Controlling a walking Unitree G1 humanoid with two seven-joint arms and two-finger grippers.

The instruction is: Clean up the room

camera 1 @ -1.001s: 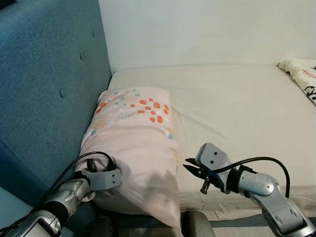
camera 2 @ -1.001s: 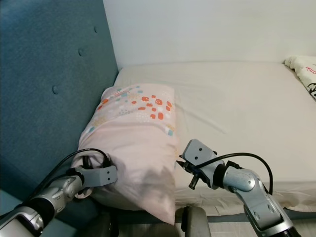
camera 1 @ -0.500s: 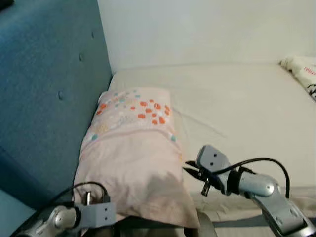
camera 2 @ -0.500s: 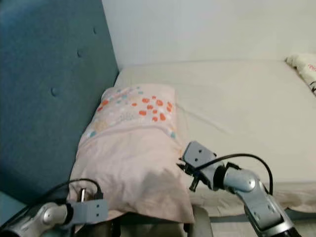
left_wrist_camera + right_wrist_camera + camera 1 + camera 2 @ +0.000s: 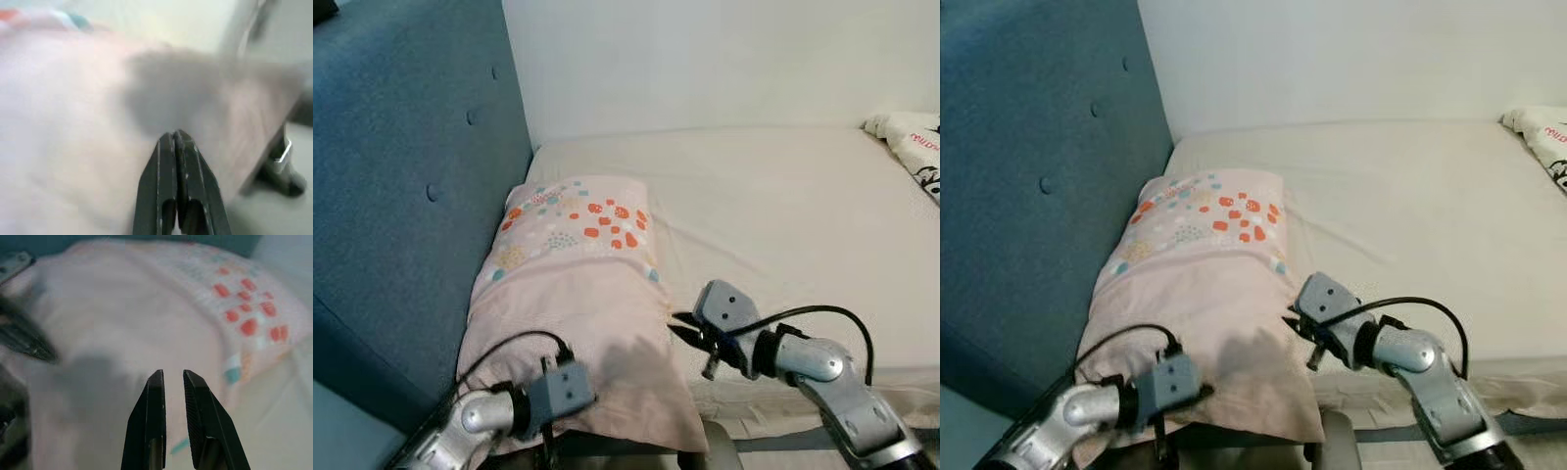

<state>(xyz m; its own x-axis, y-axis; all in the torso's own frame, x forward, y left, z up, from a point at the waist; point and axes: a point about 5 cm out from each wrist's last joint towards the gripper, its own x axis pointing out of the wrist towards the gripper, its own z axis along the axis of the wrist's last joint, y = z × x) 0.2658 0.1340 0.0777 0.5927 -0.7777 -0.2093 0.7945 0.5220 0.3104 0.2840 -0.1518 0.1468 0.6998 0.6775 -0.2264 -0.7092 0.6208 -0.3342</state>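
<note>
Pillow (image 5: 578, 294) lies at the head end of the bed (image 5: 783, 206), along its left edge, pressed against the blue headboard (image 5: 401, 176). It is pale pink, with orange and blue spots on the far part. Its long axis runs from the near edge of the bed toward the wall, so one short end faces the robot and hangs a little over the near edge.

The left hand (image 5: 546, 436) is at the near left corner of the pillow, low, by the edge of the bed. In the left wrist view its two black fingers (image 5: 168, 166) are pressed together with no gap, and the pink cloth is just in front of the tips; I see nothing held between them. The right hand (image 5: 677, 328) is at the right side of the pillow, near its near right corner, where the pillow meets the sheet. In the right wrist view its fingers (image 5: 155, 406) stand a little apart, with a narrow gap, and they point across the pillow from the side.

So the pillow lies between the two hands, and each hand is close to one near corner. I judge that the step in hand is to straighten or lift the pillow from the near end. The right hand seems better placed, because it is slightly parted and just beside the cloth. A printed pillow (image 5: 911, 147) lies at the far right edge of the bed.
</note>
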